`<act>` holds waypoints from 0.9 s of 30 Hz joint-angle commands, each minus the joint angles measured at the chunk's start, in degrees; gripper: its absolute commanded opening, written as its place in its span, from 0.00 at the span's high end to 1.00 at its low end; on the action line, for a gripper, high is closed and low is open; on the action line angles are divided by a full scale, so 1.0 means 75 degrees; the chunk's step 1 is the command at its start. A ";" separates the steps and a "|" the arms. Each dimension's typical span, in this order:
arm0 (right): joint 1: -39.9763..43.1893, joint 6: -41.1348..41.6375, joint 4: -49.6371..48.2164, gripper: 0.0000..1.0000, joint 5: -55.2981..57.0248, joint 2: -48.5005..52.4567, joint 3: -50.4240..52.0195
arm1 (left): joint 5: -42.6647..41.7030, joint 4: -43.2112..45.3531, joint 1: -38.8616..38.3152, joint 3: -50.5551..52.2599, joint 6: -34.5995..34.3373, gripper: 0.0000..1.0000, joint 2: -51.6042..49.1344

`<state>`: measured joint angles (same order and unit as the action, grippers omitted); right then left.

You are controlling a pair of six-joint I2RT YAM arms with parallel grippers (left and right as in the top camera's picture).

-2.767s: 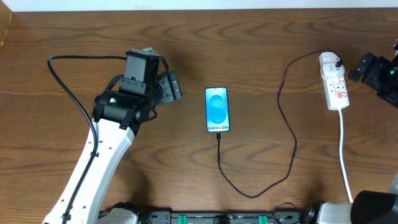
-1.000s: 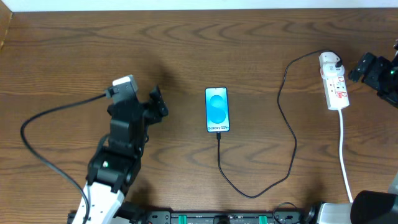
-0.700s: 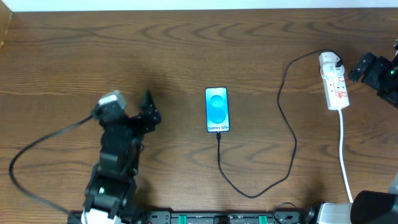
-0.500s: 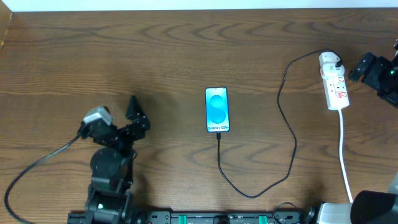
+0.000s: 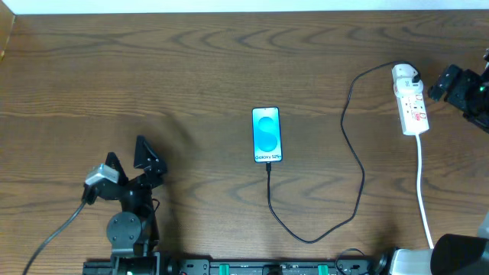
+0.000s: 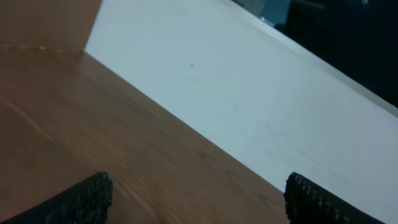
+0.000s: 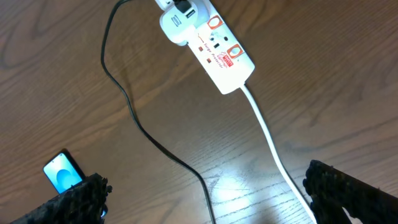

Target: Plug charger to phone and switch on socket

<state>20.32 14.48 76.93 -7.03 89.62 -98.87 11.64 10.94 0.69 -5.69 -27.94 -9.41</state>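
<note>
The phone (image 5: 267, 134) lies in the middle of the counter (image 5: 229, 61). The black charger (image 5: 270, 191) runs from the phone's near end to the socket (image 5: 411, 103) by the right edge. The left jaws, near the front left corner, are wide apart and hold nothing. The right jaws, near the socket, are wide apart too.
</note>
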 commanded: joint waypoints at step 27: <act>-0.0015 0.0035 0.0006 0.01 0.0038 -0.0026 -0.0050 | -0.0758 -0.1973 0.0685 0.0729 0.2328 0.12 0.1247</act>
<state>20.32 14.48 76.93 -6.98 89.62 -98.87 9.43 -1.30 5.54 -1.43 -20.29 -0.60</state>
